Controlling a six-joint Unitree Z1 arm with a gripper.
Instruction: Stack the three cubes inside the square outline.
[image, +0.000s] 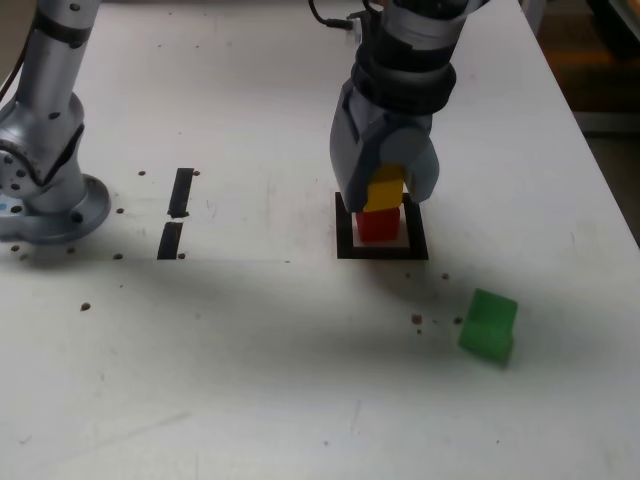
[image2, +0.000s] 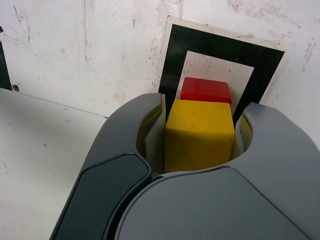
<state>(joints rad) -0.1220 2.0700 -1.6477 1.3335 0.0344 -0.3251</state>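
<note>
Yellow cube going onto the red

Inside the square outline (image: 347, 240) sits the red cube (image: 378, 226); over it, the end effector (image2: 200, 127) grips the yellow cube (image2: 199, 135). Next: square up, release. The green cube (image: 489, 325) lies outside.

Green cube (image: 489, 326) side: bare tabletop (image: 260, 390) around | above red cube (image: 378, 225): yellow cube (image: 384, 189), jaws (image2: 200, 132)

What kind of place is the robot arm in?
Maybe a robot test bench or lab. There's a white table with a black square and strips marked on it, and little coloured cubes for the arm to stack.
</note>
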